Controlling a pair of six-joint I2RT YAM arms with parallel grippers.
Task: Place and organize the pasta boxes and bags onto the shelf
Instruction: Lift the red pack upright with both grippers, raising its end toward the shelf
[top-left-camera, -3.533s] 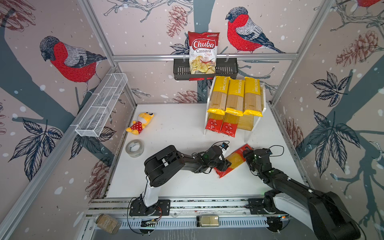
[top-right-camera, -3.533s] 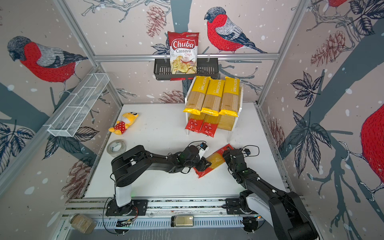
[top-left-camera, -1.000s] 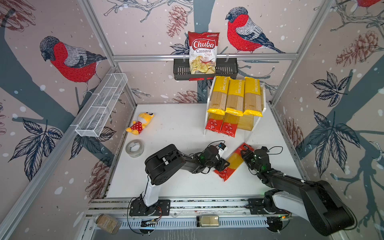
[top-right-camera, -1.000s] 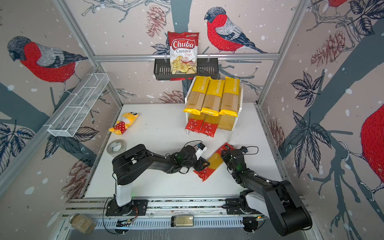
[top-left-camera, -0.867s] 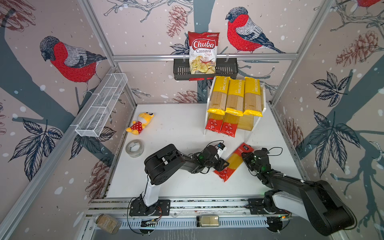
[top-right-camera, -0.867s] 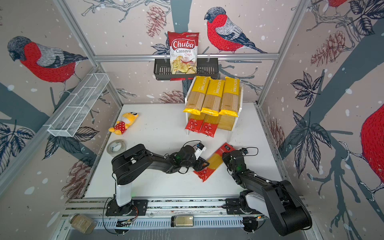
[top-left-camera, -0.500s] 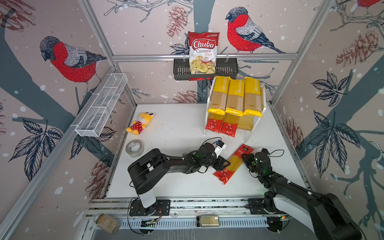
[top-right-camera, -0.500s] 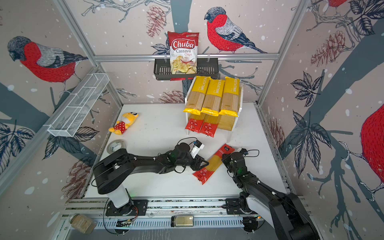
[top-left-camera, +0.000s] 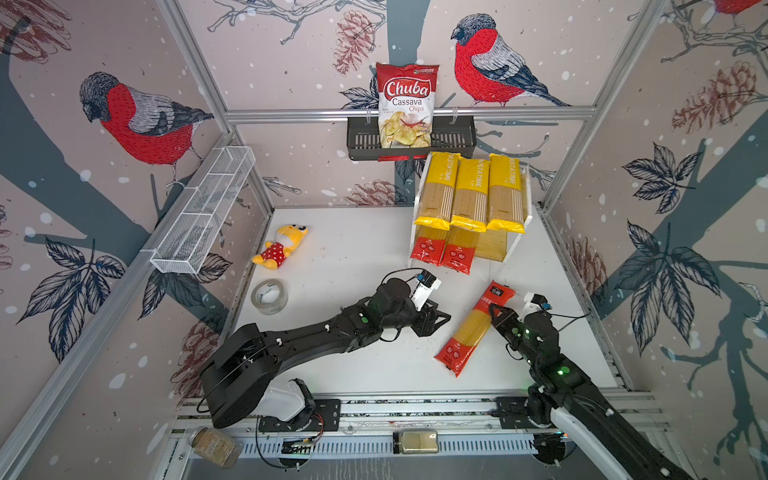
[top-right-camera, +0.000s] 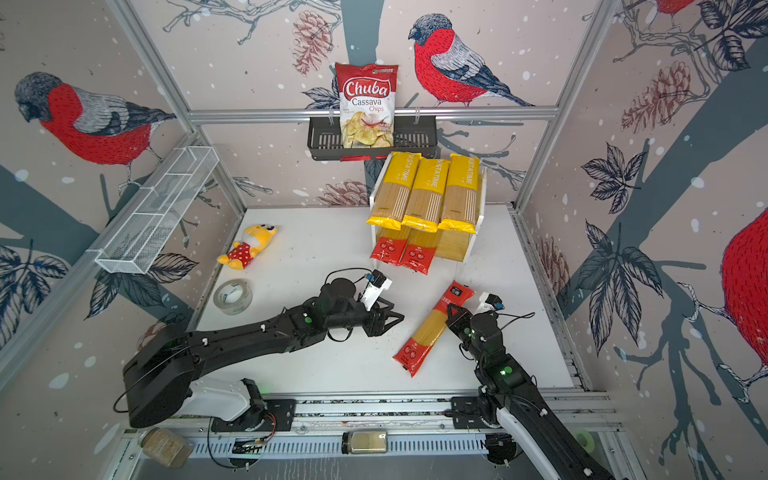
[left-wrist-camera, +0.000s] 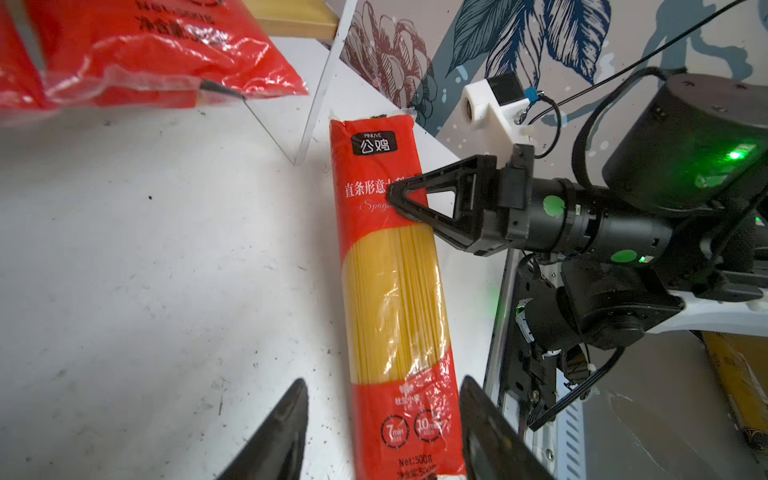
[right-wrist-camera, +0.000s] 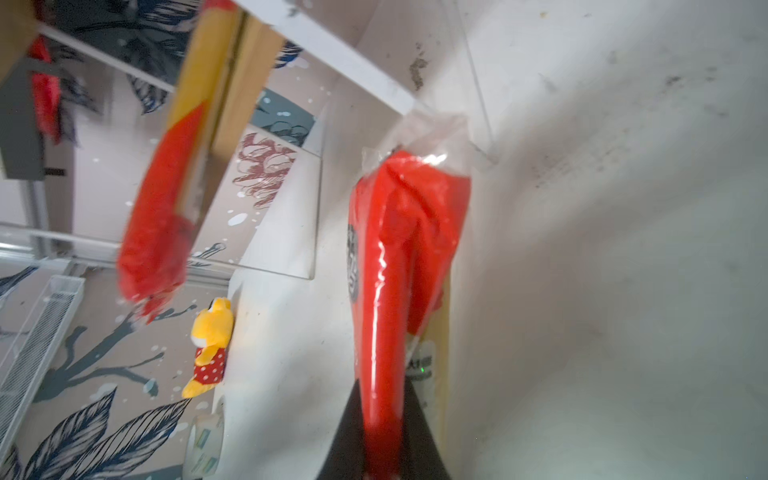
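A loose red-ended pasta packet (top-left-camera: 473, 328) (top-right-camera: 432, 328) is held slantwise above the white table, in front of the shelf (top-left-camera: 492, 245) (top-right-camera: 455, 245). My right gripper (top-left-camera: 492, 309) (right-wrist-camera: 380, 399) is shut on its upper red part (right-wrist-camera: 395, 249); the left wrist view shows that gripper (left-wrist-camera: 395, 199) pinching the packet (left-wrist-camera: 395, 291) from the side. My left gripper (top-left-camera: 442, 322) (left-wrist-camera: 383, 388) stands open just left of the packet, not touching it. Three yellow packets (top-left-camera: 471, 191) lie on the shelf's upper tier, and two red-ended ones (top-left-camera: 442, 249) lie on the lower tier.
A yellow plush toy (top-left-camera: 282, 249) and a tape roll (top-left-camera: 269, 296) lie at the table's left. A chips bag (top-left-camera: 406, 106) stands in the black wall basket (top-left-camera: 457, 141). A white wire basket (top-left-camera: 203, 216) hangs on the left wall. A jar (top-left-camera: 216, 446) lies by the front rail.
My left gripper rose off the packet. My right gripper closed on the packet's upper red part. The packet was lifted.
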